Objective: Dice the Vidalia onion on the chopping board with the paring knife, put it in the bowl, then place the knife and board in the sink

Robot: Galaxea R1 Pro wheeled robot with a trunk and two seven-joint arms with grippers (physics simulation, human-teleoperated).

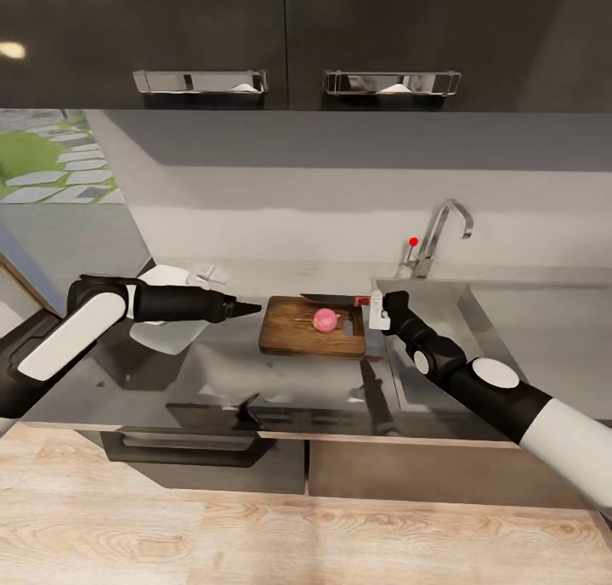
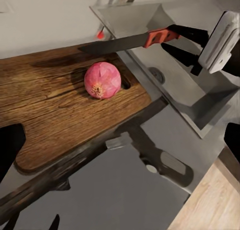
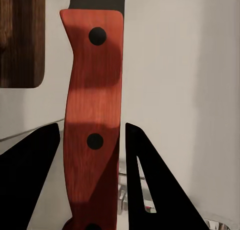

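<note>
A pink onion (image 1: 325, 320) (image 2: 102, 79) rests whole on the dark wooden chopping board (image 1: 297, 330) (image 2: 45, 104), near its slot handle. The paring knife (image 1: 330, 298) (image 2: 125, 41) runs along the board's far edge, dark blade pointing left. My right gripper (image 1: 372, 303) (image 2: 182, 44) (image 3: 92, 127) is shut on its reddish handle (image 3: 92, 115), one finger on each side. My left gripper (image 1: 246, 309) (image 2: 122, 135) hovers open just left of the board. Partly hidden behind my left forearm is the white bowl (image 1: 170, 326). The steel sink (image 1: 442, 309) (image 2: 185, 84) lies right of the board.
A chrome tap (image 1: 444, 232) with a red knob (image 1: 413, 241) stands behind the sink. Dark wall cabinets (image 1: 297, 32) hang overhead. The glossy countertop (image 1: 212, 381) mirrors both arms; its front edge runs above the wood floor (image 1: 255, 534). The steel drainboard (image 1: 552, 330) extends right.
</note>
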